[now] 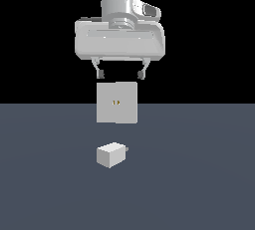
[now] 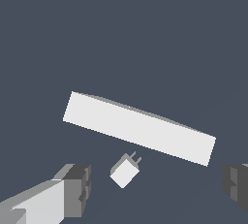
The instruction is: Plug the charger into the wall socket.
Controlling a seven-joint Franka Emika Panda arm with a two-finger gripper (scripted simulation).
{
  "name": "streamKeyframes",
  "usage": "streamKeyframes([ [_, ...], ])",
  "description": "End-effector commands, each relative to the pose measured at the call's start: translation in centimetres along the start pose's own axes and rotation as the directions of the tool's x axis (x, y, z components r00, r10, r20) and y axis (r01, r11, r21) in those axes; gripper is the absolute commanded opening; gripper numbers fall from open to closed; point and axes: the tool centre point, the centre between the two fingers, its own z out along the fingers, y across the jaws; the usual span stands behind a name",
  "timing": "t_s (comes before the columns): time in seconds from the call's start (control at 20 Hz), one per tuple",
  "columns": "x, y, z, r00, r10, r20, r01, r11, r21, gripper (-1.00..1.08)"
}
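Grey floor, charger prongs socketward

- No text, label, brand, number or sign can be read in either view.
- The wall socket has only two tiny gold slots at its centre, no writing.
- The charger, in front of the wall socket, is plain off-white.
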Motion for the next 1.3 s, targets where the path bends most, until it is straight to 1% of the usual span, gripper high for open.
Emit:
streamKeyframes([
  [0.0, 0.0, 0.0, 0.0, 1.000, 0.000, 0.000, 0.000, 1.000, 0.000, 1.00],
  [0.35, -0.4, 0.0, 0.4, 0.999, 0.031, -0.009, -0.031, 1.000, -0.003, 1.00],
  [0.75, -1.7, 0.1, 1.7, 0.990, 0.137, -0.042, -0.138, 0.990, -0.011, 1.00],
  [0.95, -2.6, 0.0, 2.6, 0.975, 0.212, -0.066, -0.214, 0.977, -0.015, 1.00],
  [1.25, -4.0, -0.2, 4.2, 0.939, 0.328, -0.104, -0.331, 0.943, -0.018, 1.00],
])
